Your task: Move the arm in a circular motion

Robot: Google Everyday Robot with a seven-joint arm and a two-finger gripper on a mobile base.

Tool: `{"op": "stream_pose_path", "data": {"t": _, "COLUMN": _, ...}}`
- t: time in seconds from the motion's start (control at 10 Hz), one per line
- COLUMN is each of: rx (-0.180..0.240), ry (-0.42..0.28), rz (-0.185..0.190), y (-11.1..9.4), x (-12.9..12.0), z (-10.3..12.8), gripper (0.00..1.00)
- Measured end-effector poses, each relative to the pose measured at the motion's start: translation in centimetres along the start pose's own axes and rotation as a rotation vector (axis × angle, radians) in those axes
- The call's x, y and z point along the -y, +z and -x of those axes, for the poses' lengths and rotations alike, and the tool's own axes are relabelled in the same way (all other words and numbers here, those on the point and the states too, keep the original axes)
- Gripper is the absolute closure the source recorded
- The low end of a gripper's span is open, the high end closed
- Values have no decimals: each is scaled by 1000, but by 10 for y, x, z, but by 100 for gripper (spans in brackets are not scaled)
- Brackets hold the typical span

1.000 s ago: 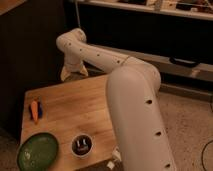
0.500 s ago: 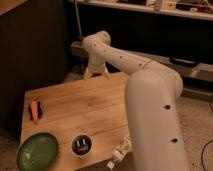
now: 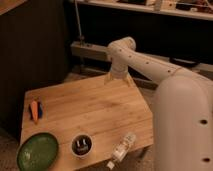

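The arm [image 3: 165, 75] is glossy white with small dark dots. Its thick near segment fills the right side, and a thinner segment reaches left to a rounded joint at upper centre. From that joint the pale pronged gripper [image 3: 118, 81] hangs down over the far edge of the wooden table [image 3: 95, 107]. Its prongs splay apart with nothing between them.
On the table lie an orange and blue item [image 3: 35, 111] at the left, a green plate [image 3: 37, 151] at the front left, a small dark cup [image 3: 81, 145] and a clear bottle [image 3: 121, 148] lying near the front edge. Dark shelving [image 3: 150, 30] stands behind.
The arm's upper joint and gripper have swung rightward across the table's far side, to right of centre. The objects on the table stayed put.
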State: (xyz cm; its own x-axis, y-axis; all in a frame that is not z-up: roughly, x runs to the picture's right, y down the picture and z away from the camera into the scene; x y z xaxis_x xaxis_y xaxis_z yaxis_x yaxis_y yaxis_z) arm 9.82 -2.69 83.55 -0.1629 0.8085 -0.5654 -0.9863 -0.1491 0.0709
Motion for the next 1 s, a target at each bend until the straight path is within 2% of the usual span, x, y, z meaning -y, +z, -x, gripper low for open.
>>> {"op": "stream_pose_path", "data": {"t": 0.1, "rx": 8, "ry": 45, "rz": -4, "y": -6, "x": 30, "z": -9, "gripper": 20}}
{"op": "stream_pose_path", "data": {"t": 0.3, "rx": 28, "ry": 92, "rz": -13, "y": -22, "x": 68, "z": -26, "gripper": 20}}
{"op": "stream_pose_path", "data": {"t": 0.5, "rx": 62, "ry": 115, "rz": -27, "y": -51, "x": 107, "z": -55, "gripper": 20}}
{"op": "stream_pose_path", "data": {"t": 0.6, "rx": 77, "ry": 108, "rz": -28, "y": -70, "x": 124, "z": -80, "gripper": 20}}
{"op": "stream_pose_path", "data": {"t": 0.8, "rx": 77, "ry": 67, "rz": -11, "y": -82, "x": 130, "z": -112, "gripper": 20}}
{"op": "stream_pose_path", "data": {"t": 1.0, "rx": 68, "ry": 11, "rz": 19, "y": -87, "x": 114, "z": -144, "gripper": 20}}
